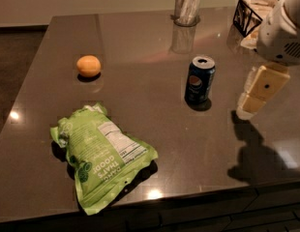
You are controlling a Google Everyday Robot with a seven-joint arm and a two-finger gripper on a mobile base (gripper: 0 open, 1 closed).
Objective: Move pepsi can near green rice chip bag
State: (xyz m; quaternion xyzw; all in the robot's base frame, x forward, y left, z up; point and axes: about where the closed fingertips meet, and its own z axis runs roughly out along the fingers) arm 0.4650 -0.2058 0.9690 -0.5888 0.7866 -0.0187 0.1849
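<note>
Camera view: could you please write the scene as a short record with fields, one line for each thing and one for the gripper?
pepsi can: upright, right of the table's centre, not held
green rice chip bag: lying flat near the front left edge, apart from the can
gripper: to the right of the can, not touching it
orange: behind the bag, on the left side
glass cup: at the far edge, behind the can
wire basket: far right corner
table: dark, glossy
task state: can not yet near bag

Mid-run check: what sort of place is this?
Probably an office break area or kitchenette: a dark countertop with a pepsi can, green rice chip bag and an orange. The gripper hovers right of the can.
</note>
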